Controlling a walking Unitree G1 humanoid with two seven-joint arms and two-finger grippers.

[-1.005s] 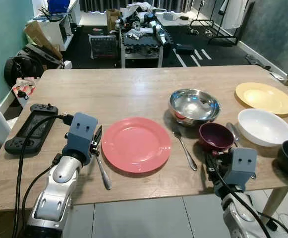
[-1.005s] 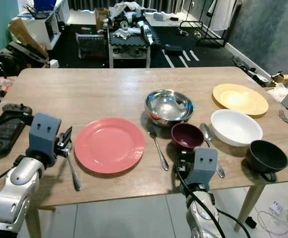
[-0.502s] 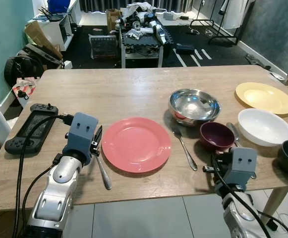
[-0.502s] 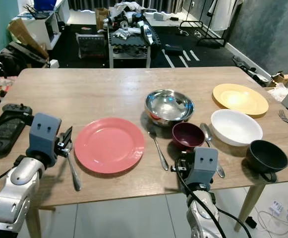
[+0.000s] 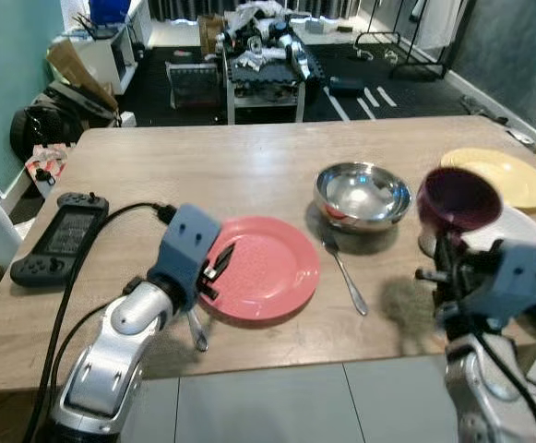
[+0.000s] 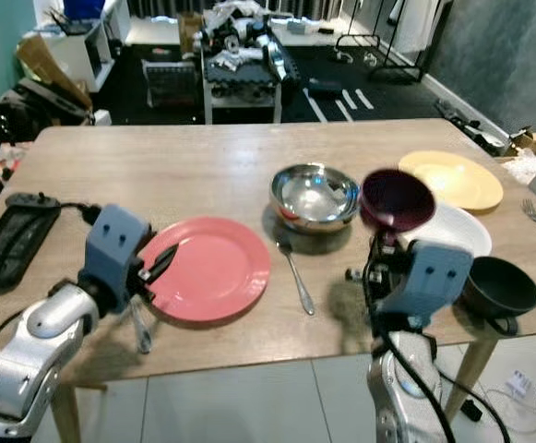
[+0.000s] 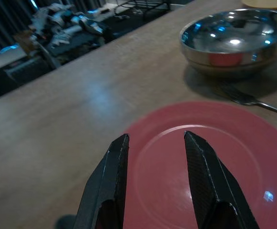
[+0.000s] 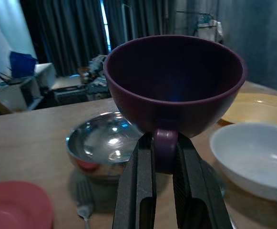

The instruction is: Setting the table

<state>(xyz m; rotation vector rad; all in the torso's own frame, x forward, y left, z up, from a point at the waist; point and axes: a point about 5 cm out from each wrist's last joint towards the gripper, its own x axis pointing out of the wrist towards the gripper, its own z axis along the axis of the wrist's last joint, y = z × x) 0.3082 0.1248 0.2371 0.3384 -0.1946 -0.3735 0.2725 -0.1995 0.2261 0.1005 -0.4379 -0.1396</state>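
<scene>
The right claw [image 8: 164, 183] has its two black fingers pinched on the small handle of a dark purple cup [image 8: 174, 83], holding it upright and lifted clear of the desk [image 5: 212, 166], at the right of the frame in the eye views. Gripping by the handle keeps the mouth level and leaves the body free, which I take to be the reason for that hold: it can be set down without the fingers getting trapped under it. Below and beyond the cup sit a white bowl [image 5: 517, 226] and a yellow plate [image 5: 489, 173], and a black cup [image 6: 500, 288] stands at the desk's near right edge.

The left claw [image 7: 155, 143] hangs with its fingers apart, gripping nothing, poised just over the left rim of the pink plate [image 5: 263, 268] in the middle of the frame. It looks ready to steady or shift that plate, though that is only my guess.

A spoon [image 5: 196, 330] lies beside the plate under the left arm, a fork [image 5: 344, 272] lies on the plate's other side, and the steel bowl [image 5: 362, 196] stands just behind the fork. A handheld game console [image 5: 55, 238] rests at the left edge. I can read no writing or brand anywhere.
</scene>
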